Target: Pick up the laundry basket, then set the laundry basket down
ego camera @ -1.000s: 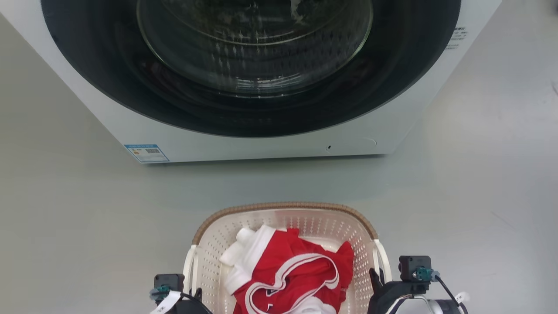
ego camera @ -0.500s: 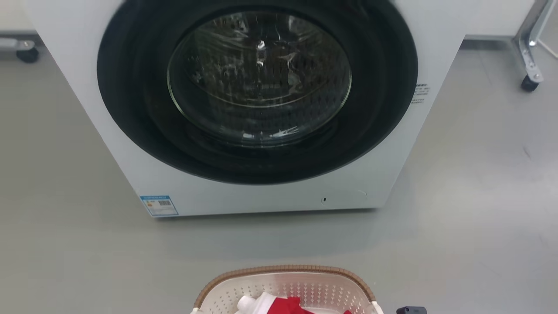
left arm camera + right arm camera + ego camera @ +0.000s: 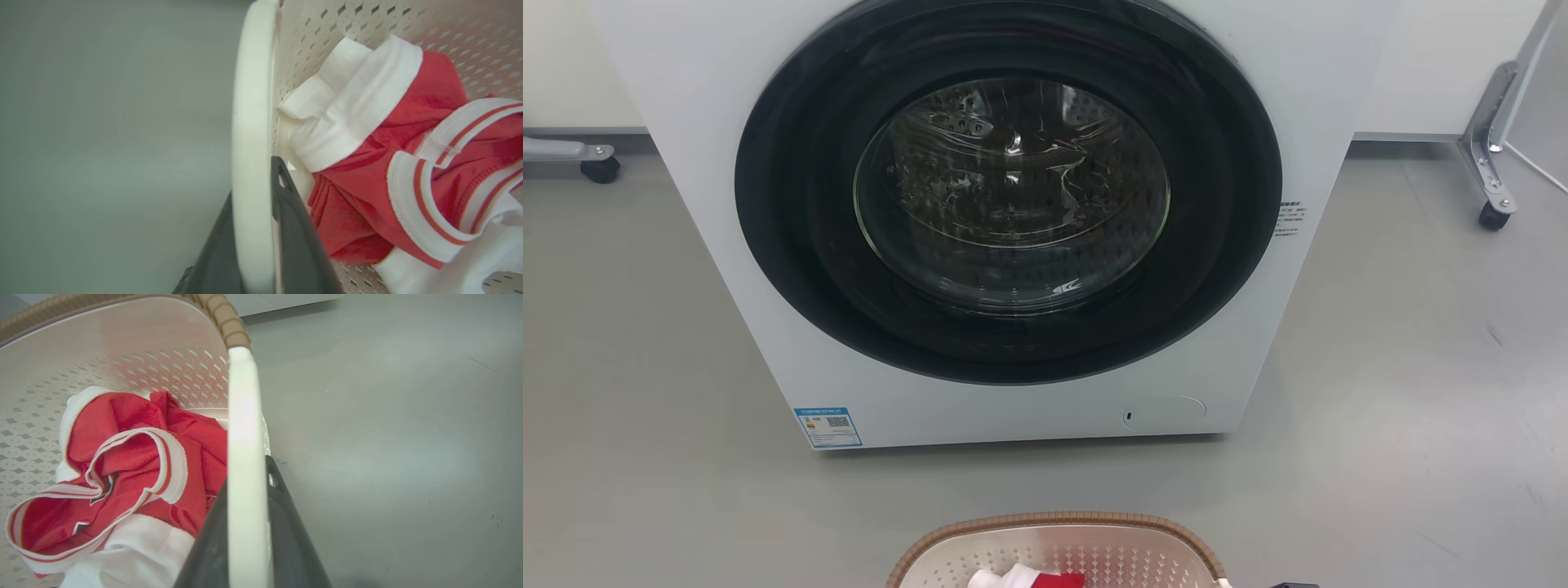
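The laundry basket [image 3: 1054, 520] shows its brown woven rim at the bottom edge of the head view, in front of the washer. Its cream perforated wall [image 3: 318, 24] holds a red and white garment [image 3: 388, 122]. My left gripper [image 3: 253, 179] is shut on the basket's white left loop handle [image 3: 253, 102], one dark finger on each side. My right gripper [image 3: 247, 473] is shut the same way on the right loop handle [image 3: 243, 408], beside the basket wall [image 3: 122, 335] and the garment [image 3: 122, 457].
A white front-loading washer [image 3: 1013, 220] with its dark round door shut stands just beyond the basket. Grey floor [image 3: 1405, 392] spreads to both sides. A metal leg on a caster [image 3: 1490, 155] is at the far right, another caster [image 3: 600, 167] at the far left.
The head camera has tilted up: the washer now sits lower and fuller in the picture, the basket has slid to the bottom edge, and the left gripper has dropped out of that picture, the right one all but its top.
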Motion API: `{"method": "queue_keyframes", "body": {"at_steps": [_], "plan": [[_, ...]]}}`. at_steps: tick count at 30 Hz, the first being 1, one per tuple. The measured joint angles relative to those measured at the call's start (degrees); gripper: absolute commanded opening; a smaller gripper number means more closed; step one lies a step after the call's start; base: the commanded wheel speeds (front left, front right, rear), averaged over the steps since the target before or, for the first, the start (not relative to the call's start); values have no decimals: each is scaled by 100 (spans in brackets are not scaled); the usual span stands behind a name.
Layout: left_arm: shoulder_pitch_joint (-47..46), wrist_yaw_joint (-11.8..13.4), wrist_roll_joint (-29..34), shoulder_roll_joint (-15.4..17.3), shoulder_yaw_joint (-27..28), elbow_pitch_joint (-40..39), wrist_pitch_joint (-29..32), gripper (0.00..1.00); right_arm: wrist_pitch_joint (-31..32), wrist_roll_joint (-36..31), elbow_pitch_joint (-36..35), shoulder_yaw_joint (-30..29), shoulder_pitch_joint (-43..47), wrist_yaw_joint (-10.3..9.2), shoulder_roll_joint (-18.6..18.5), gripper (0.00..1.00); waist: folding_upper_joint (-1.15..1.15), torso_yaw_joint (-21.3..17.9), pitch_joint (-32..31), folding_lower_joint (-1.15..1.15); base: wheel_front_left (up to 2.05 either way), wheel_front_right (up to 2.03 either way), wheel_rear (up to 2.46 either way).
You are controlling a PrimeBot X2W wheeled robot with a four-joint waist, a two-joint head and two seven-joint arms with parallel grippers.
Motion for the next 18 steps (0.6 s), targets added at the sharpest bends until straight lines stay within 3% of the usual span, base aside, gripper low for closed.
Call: {"method": "queue_keyframes", "body": {"at_steps": [18], "plan": [[0, 41, -81, 4, -67, 36, 26, 0, 34, 353, 60, 258, -20, -1, -3, 0, 0, 4, -33, 1, 0, 0, 0]]}}
